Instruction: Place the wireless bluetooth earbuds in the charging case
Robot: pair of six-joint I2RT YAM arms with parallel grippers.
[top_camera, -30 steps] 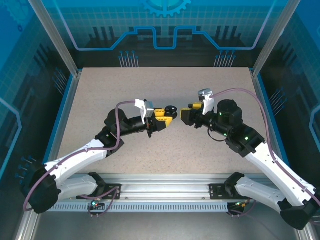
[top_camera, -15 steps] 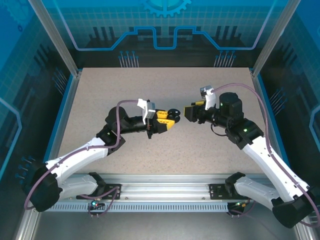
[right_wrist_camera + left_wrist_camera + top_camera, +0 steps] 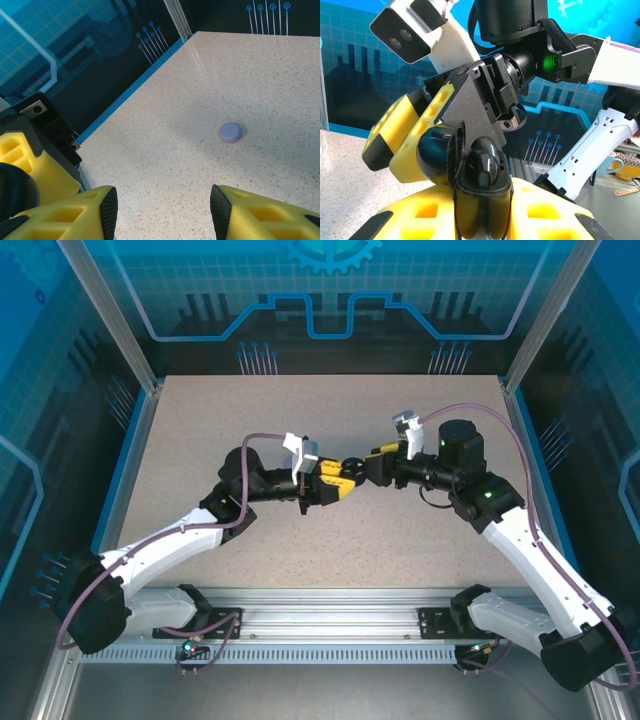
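Observation:
My left gripper [image 3: 338, 483] holds the black charging case [image 3: 351, 465] off the table at mid-table, and its lid stands open. In the left wrist view the case [image 3: 481, 200] sits pinched between my yellow fingers [image 3: 415, 220], with the lid [image 3: 436, 150] swung to the left. A glossy dark lump lies in the case's hollow; I cannot tell whether it is an earbud. The earbuds are otherwise hidden. My right gripper [image 3: 372, 468] hangs just right of the case, nearly touching it. It is open [image 3: 162, 210] with only bare table between its pads.
A lavender round case [image 3: 230, 132] lies shut on the speckled table [image 3: 260, 70], ahead of the right gripper. Blue-lit walls and metal posts [image 3: 130, 340] enclose the table. A rail [image 3: 330, 610] runs along the near edge between the arm bases.
The right gripper has swung left and the left gripper has pushed right with the case. The gap between them has closed to almost nothing. The right fingers have drawn in slightly.

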